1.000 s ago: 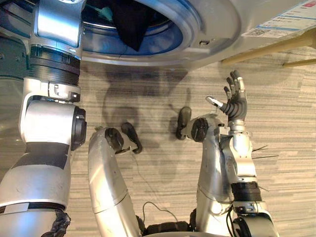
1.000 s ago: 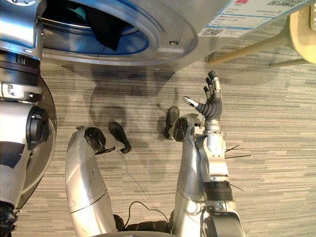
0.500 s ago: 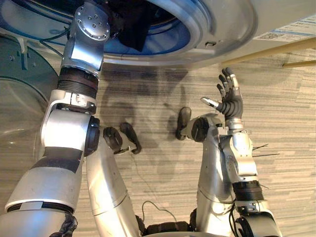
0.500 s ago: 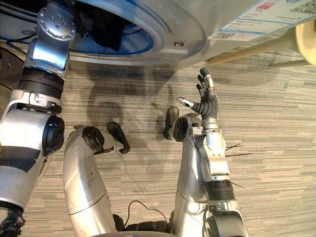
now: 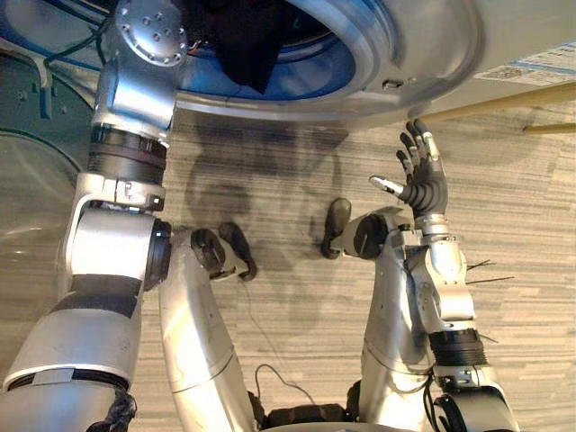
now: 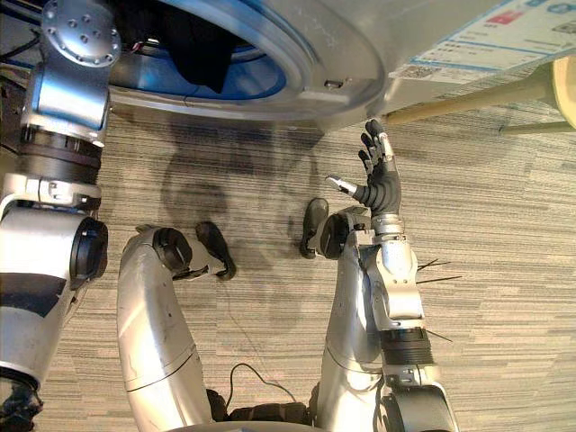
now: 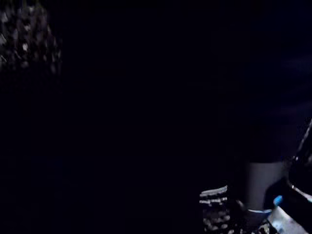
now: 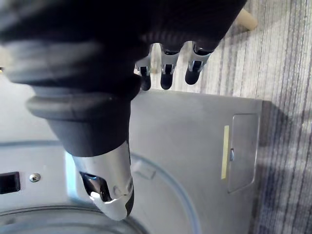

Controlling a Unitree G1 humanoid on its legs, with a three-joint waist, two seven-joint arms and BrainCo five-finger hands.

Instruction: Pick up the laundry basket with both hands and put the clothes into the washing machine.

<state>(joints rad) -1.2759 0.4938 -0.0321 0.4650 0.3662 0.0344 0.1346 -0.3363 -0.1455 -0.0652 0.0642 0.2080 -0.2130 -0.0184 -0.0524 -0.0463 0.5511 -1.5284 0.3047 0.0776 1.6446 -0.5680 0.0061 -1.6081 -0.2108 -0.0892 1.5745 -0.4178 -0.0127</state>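
The washing machine (image 5: 432, 45) stands open ahead, its round silver rim (image 5: 360, 36) framing the blue drum (image 5: 315, 72); a dark garment (image 5: 247, 49) hangs in the drum's mouth, its lower tip just above the rim's bottom edge; the left arm (image 5: 135, 81) reaches up past that edge into the drum, beside the garment; the left hand is buried inside, and whether it grips anything I cannot tell; the clear glass door (image 5: 27, 207) is swung out at the far left; the right hand (image 5: 423, 184) is raised over bare striped carpet (image 5: 270, 180), fingers straight and fanned apart, thumb out, holding nothing, fingertips just short of the machine's lower front edge; a pale wooden leg (image 6: 468, 99) slants nearby.
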